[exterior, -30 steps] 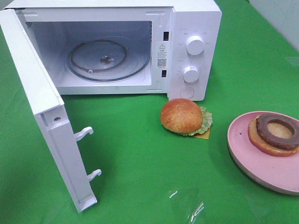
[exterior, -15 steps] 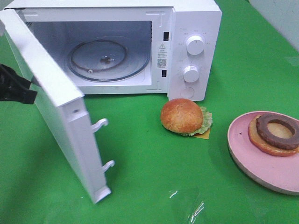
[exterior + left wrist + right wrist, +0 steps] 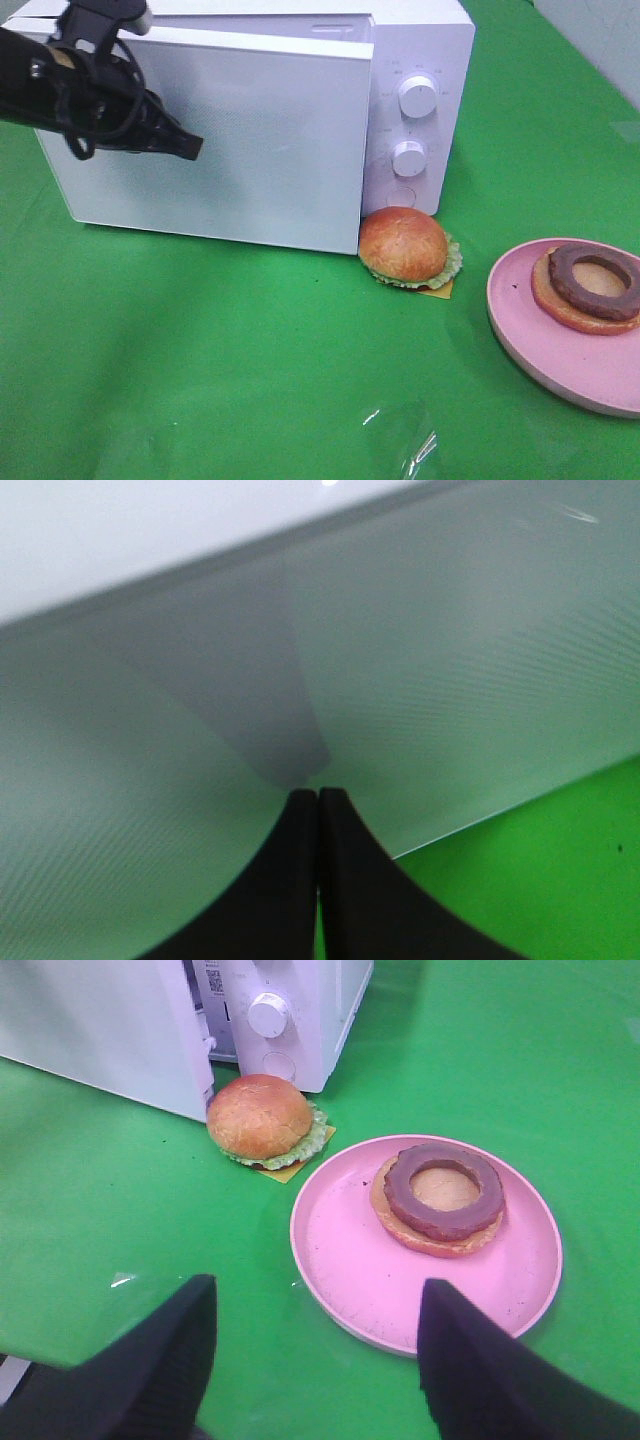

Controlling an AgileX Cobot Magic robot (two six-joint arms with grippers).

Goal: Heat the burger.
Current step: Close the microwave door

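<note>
The white microwave (image 3: 260, 110) fills the back of the green table (image 3: 250, 380), and its door (image 3: 210, 135) is swung almost to, the free edge butting against the top half of the burger (image 3: 403, 245), which sits just in front of the control panel. The door is still swinging shut, a gap showing at the latch side. The left gripper (image 3: 185, 147) has its tip pressed to the door's face; in the wrist view its two black fingers (image 3: 290, 880) lie flat together with nothing between them. Out to the right is the pink plate (image 3: 530, 345), holding the bottom bun with the dark ring patty (image 3: 595, 280) on top. The right gripper (image 3: 315, 1345) hangs above the plate's near rim, jaws spread wide and empty.

Handling now: the burger appears light and possibly a rigid toy, though that is hard to tell from here. It's in two loose halves, so expect layers to slide. I'd take the domed top across its sides, low on the bun above the lettuce, and carry the base on the plate by its rim.
</note>
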